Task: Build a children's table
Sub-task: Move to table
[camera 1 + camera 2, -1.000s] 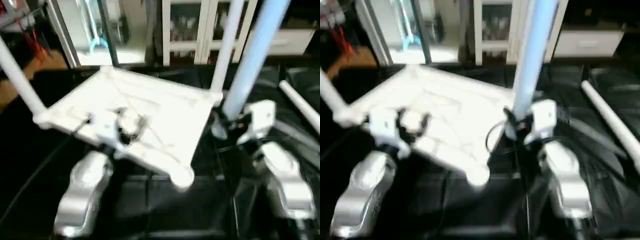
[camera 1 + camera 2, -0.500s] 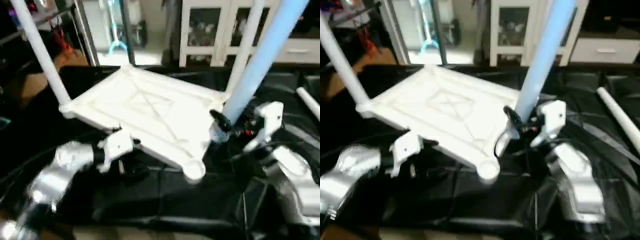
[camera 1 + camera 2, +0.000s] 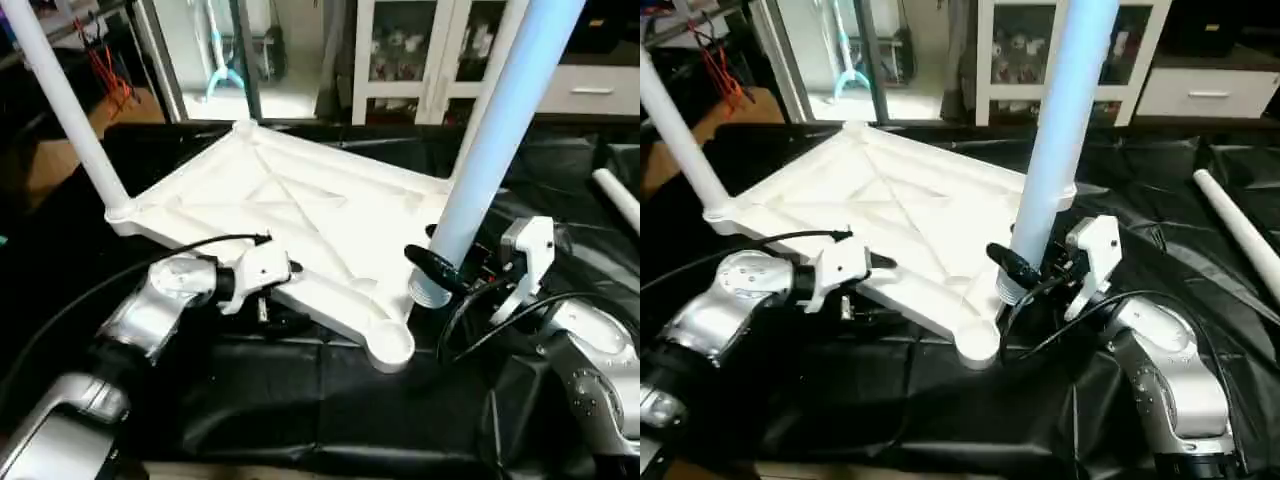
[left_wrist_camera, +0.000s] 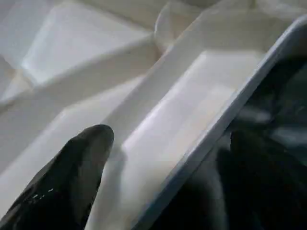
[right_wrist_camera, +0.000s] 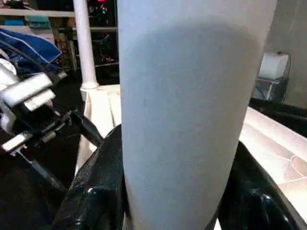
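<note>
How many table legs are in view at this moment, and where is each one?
4. One stands in the tabletop's far-left socket, one in its far-right socket, one is held upright by the right gripper beside the tabletop, and one lies on the black cloth at right.

No text, label, brand, number or sign can be read anywhere in these views.
</note>
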{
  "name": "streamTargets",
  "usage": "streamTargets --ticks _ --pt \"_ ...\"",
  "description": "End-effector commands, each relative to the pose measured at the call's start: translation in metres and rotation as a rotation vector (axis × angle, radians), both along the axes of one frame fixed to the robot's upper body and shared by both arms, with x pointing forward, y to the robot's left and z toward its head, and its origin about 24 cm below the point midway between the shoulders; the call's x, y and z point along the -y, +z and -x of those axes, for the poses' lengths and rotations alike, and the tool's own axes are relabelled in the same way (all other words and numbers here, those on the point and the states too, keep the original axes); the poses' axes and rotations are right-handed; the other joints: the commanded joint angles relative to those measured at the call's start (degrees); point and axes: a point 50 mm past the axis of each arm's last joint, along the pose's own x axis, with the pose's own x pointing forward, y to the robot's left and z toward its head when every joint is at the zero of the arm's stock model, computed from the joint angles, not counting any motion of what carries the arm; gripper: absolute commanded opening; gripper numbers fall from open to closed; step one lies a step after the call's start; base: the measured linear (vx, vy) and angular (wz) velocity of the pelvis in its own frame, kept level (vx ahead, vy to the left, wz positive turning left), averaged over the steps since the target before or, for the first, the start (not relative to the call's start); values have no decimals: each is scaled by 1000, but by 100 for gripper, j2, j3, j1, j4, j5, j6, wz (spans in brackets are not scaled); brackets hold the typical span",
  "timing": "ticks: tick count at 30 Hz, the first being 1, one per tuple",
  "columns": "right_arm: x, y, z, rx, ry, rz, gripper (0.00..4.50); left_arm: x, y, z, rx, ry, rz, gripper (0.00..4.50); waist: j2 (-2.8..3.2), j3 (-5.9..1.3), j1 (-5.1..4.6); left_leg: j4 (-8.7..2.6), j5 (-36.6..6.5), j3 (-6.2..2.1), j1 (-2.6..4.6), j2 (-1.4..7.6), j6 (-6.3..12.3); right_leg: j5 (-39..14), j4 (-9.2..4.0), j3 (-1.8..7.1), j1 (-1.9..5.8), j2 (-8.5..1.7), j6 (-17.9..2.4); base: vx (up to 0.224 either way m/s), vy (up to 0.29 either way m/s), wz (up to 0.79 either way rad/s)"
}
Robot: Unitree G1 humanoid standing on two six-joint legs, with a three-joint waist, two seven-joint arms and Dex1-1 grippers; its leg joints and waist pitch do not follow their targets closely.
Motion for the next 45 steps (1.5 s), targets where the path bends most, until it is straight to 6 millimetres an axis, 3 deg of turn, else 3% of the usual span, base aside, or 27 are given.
streamTargets --ticks 1,3,4,5,8,12,18,24,27,39,40,41,42,43,45 --pt "-2 7 1 17 25 -4 186 -4 0 -6 11 -12 -68 434 -72 -477 39 -377 417 -193 91 547 993 1364 -208 142 283 -380 -1880 0 0 0" --pt "-2 7 1 17 26 -3 186 -4 0 -7 9 -18 -72 434 -85 -473 46 -369 496 -191 74 550 1072 1392 -200 134 281 -386 -1904 0 0 0" --pt "-1 7 1 17 26 -3 186 -4 0 -7 7 -22 -75 410 -86 -467 56 -369 453 -186 74 562 1106 1301 -203 131 270 -396 -1931 0 0 0" --pt "-1 6 1 17 26 -2 186 -5 0 -8 5 -30 -80 410 -7 -454 79 -372 357 -193 79 570 1100 1136 -204 125 254 -400 -1947 0 0 0" --pt "-1 6 2 19 25 -1 186 -5 0 -9 -12 -46 -87 388 -46 -416 83 -416 -86 -172 94 596 955 662 -258 133 243 -394 -1977 0 0 0" --pt "-2 6 2 21 22 -2 186 -5 -1 -10 -20 -64 -98 359 -42 -400 120 -456 -504 -95 117 631 691 330 -297 134 232 -399 -1968 0 0 0" --pt "-3 5 2 22 21 -2 186 -1 -3 -10 -22 -79 -98 317 -29 -412 151 -459 -475 -52 116 658 587 446 -281 105 234 -404 -1944 0 0 0" --pt "-5 3 3 26 14 0 186 1 -6 -10 -32 -95 -138 273 6 -415 162 -466 -461 -66 100 666 533 470 -273 80 255 -411 -1912 0 0 0" --pt "-4 2 4 26 9 2 186 -2 -8 -9 -40 -106 -173 247 -10 -415 156 -469 -494 -64 98 666 542 455 -284 81 258 -411 -1894 0 0 0" --pt "-6 -1 5 28 0 0 186 -14 -11 -7 -43 -71 -278 162 48 -413 107 -491 -601 -82 81 671 497 317 -295 72 264 -411 -1844 0 0 0" --pt "-6 -1 5 28 -3 0 186 -18 -11 -6 -57 -45 -283 155 94 -403 93 -502 -683 -86 84 670 463 230 -296 70 264 -410 -1840 0 0 0" --pt "-6 -1 6 29 -5 0 186 -20 -11 -4 -68 -29 -286 147 67 -402 61 -514 -723 -92 70 679 434 223 -294 68 279 -411 -1851 0 0 0" --pt "-6 -2 6 29 -7 2 186 -23 -12 -2 -84 -8 -288 142 96 -402 41 -515 -771 -92 81 673 421 191 -300 67 267 -404 -1853 0 0 0" --pt "-5 -2 6 30 -10 2 186 -28 -12 1 -109 22 -290 136 85 -399 23 -517 -786 -94 72 672 414 193 -302 68 275 -405 -1856 0 0 0" --pt "-5 -2 8 31 -16 2 186 -41 -14 11 -150 87 -309 131 117 -387 -40 -537 -805 -119 30 669 395 187 -296 60 330 -425 -1831 0 0 0"
